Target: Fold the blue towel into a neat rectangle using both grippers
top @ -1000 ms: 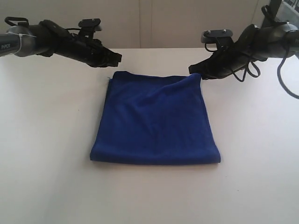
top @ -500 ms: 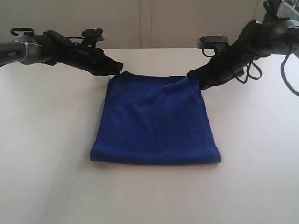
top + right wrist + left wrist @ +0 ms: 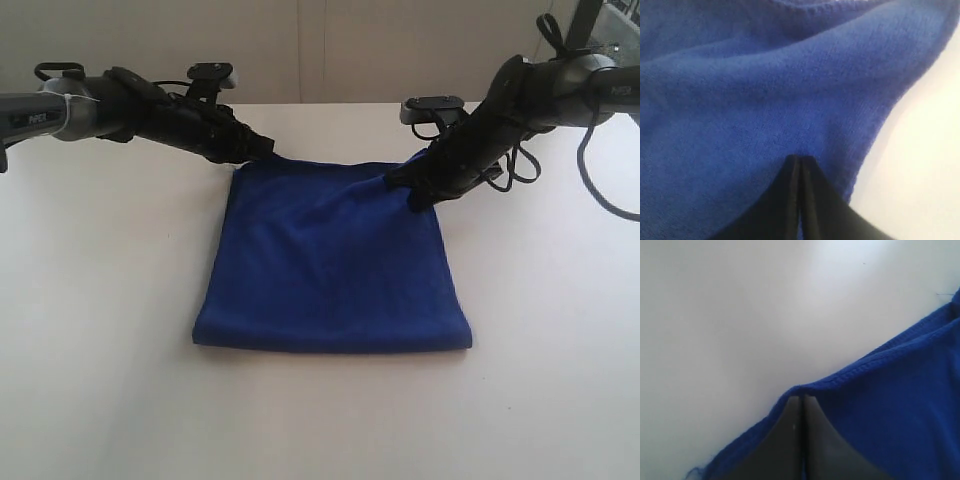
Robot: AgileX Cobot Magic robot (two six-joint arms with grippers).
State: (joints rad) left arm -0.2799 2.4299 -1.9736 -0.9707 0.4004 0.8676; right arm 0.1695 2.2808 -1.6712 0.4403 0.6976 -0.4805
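The left fingers [image 3: 782, 445] are shut, empty, at the far left corner of the blue towel [image 3: 330, 260]. The towel lies folded on the white desk [image 3: 100, 320]. The right fingers [image 3: 782, 205] are shut, empty, over the towel near its far right corner.

Black left gripper [image 3: 801, 399], looped cables [image 3: 515, 178]

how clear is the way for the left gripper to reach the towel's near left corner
Probably yes: the left gripper, shut at the far left corner of the blue towel, has only bare white table beside the towel's left edge.
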